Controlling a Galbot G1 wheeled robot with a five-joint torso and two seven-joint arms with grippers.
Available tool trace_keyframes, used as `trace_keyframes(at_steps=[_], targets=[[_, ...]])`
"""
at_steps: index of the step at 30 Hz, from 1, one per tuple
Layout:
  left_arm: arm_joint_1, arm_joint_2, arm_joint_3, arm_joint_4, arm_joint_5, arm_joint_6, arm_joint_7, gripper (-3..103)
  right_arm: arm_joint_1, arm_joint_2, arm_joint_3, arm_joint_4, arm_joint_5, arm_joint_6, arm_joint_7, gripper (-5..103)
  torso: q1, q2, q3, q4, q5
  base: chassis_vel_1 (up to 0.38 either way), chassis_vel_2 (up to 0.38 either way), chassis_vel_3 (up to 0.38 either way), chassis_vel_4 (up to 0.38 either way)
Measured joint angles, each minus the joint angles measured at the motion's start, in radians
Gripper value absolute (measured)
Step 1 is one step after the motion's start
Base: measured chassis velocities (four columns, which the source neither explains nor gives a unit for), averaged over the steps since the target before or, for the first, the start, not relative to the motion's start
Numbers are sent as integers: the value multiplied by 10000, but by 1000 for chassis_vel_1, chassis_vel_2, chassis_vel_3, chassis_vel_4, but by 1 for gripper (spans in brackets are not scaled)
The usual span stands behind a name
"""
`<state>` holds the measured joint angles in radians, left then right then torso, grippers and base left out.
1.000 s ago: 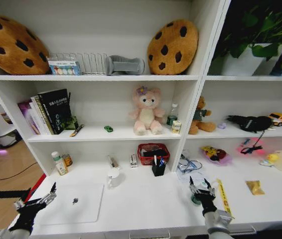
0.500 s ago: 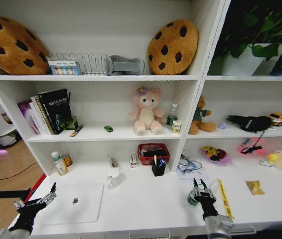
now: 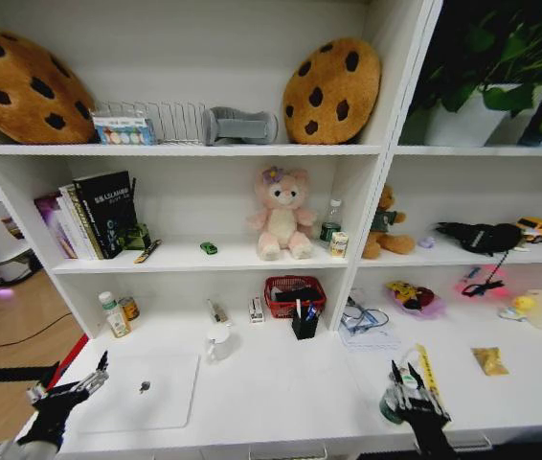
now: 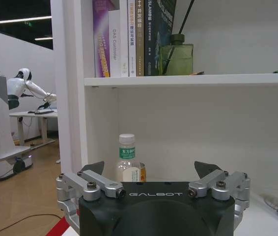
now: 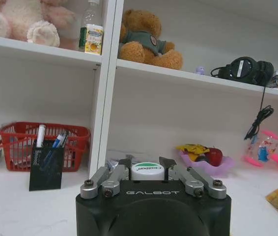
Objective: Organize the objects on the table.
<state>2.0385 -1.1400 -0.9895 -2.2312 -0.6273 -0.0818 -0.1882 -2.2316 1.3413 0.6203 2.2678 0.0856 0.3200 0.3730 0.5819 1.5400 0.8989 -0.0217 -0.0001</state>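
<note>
Two claws well above the table point(image 3: 281, 393): right gripper point(image 3: 408, 396) near the front edge, fingers closed round a white-capped jar point(image 5: 147, 171) — yellow strip point(image 3: 430, 376) just beside. Left gripper point(image 3: 68, 386) spread wide, holding nothing, beside the laptop point(image 3: 142, 390).

a robot lab or office: another robot point(image 4: 23, 88) at a distant desk point(image 4: 33, 115), white shelving point(image 3: 204, 149).
</note>
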Motion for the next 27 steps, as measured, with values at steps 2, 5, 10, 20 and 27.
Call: trace_keyframes(at_steps=[2, 5, 10, 20, 27], targets=[[0, 0, 0, 0, 0, 0, 0, 100, -226, 97, -94, -47, -221, 188, 194, 30, 0, 0, 0, 0, 1, 0, 0, 0, 0], [0, 0, 0, 0, 0, 1, 0, 100, -741, 369, -240, -72, -602, 585, 688, 30, 0, 0, 0, 1, -1, 0, 0, 0, 0], [0, -1, 0, 0, 0, 0, 0, 100, -1303, 640, -526, -569, -1293, 1170, 1357, 30, 0, 0, 1, 4, -2, 0, 0, 0, 0], [0, 0, 0, 0, 0, 0, 0, 100, -568, 834, -1433, -4033, -2069, 2170, 2184, 30, 0, 1, 1, 1, 1, 0, 0, 0, 0], [0, 0, 0, 0, 0, 0, 0, 100, 498, 697, -1456, -6216, -2010, 2338, 2268, 30, -1, 0, 1, 1, 1, 0, 0, 0, 0]])
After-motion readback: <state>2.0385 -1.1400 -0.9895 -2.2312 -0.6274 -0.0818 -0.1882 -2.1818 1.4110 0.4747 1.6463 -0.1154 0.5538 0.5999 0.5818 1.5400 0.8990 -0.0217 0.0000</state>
